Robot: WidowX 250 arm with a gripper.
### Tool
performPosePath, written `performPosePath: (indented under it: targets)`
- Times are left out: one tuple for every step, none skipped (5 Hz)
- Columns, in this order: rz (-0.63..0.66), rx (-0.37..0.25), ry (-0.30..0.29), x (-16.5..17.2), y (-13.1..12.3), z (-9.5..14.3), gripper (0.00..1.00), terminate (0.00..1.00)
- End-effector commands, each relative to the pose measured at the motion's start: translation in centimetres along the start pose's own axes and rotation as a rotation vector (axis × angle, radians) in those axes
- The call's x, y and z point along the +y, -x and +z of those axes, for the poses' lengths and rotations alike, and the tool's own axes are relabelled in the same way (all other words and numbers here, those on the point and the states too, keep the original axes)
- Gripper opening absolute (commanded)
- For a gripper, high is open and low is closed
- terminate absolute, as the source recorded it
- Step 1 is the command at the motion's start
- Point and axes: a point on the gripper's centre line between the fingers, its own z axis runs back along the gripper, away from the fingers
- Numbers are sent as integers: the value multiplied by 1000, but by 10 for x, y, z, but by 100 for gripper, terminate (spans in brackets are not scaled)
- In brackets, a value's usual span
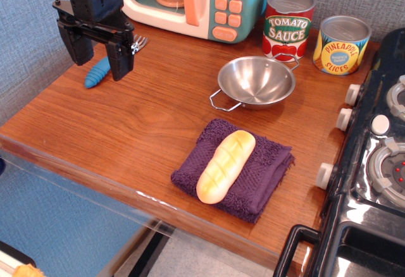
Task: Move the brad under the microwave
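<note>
Nearest you, the bread loaf [226,166] lies diagonally on a folded purple cloth [269,176] close to the front edge of the wooden counter [126,131]. That cloth is your first worry: if the fingers come down too deep they could pinch the towelling along with the loaf and drag it. The loaf is glossy and rounded, so I'd judge a grip across its ends likely to slip; close across the narrow width instead.

Further back, a steel bowl [256,81] with wire handles sits between the loaf and the microwave [209,2]. A low, straight carry could knock it.

On the left, the gripper [95,52] hangs above the counter with its jaws apart and nothing between them, well away from the loaf. A blue-handled fork [100,72] lies just behind it, and the free strip in front of the microwave is wide there, so the loaf need not land on the fork.

At the back right, one can [288,24] reads "TOMATO SAUCE", the other [340,44] "PINEAPPLE SLICES"; its smaller middle line is probably a brand name, but too fine to read. The stove [380,163] shows no legible writing.
</note>
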Motion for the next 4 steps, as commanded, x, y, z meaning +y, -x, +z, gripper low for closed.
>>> performPosePath:
  targets:
    - [0, 0, 0, 0, 0, 0, 100, 0]
    - [-67, -19, -2, -30, 10, 7, 100, 0]
    - [-141, -49, 6, -67, 19, 23, 100, 0]
    - [-136, -74, -19, -104, 33, 37, 100, 0]
